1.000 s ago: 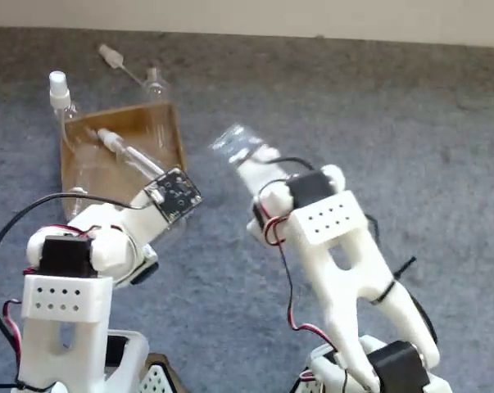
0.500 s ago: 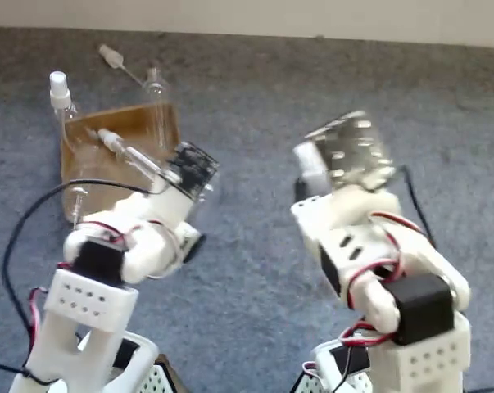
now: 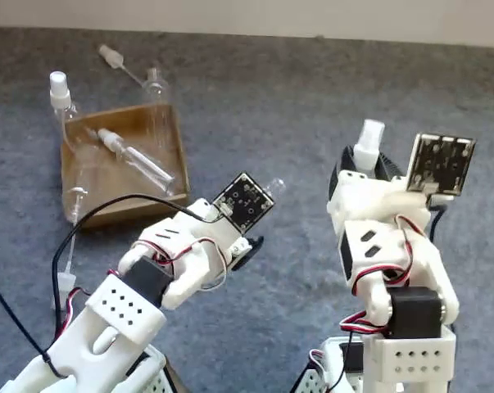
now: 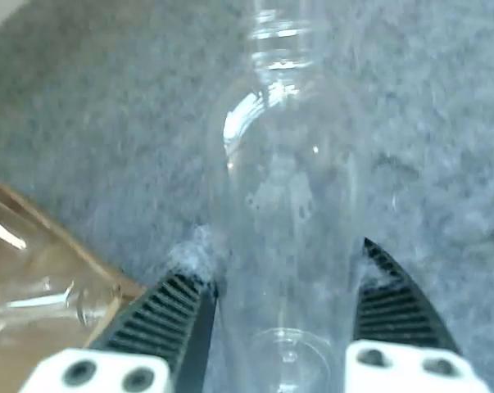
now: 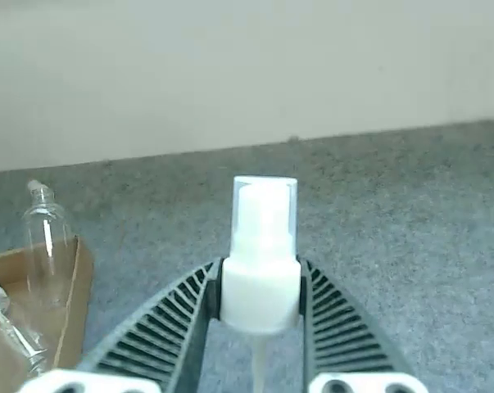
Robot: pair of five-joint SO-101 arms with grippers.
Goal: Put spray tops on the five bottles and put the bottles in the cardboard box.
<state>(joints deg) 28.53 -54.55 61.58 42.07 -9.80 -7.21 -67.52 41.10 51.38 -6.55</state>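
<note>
Grey carpet point(image 3: 255, 98) underlies both arms. Left gripper point(image 4: 283, 266) jaws clamp an uncapped clear bottle point(image 4: 287, 164), held near the cardboard box point(image 3: 179, 154), in which a capped bottle point(image 3: 128, 154) lies. Right gripper point(image 5: 260, 282) jaws clamp a white spray top point(image 5: 264, 213), upright and well apart from the box.

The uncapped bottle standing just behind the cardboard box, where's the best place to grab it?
Probably grip the bottle around its straight body, below the shoulder, approaching level from the open carpet side. It stands upright, the cardboard box wall blocks the near side, and the neck must stay clear for capping.
</note>
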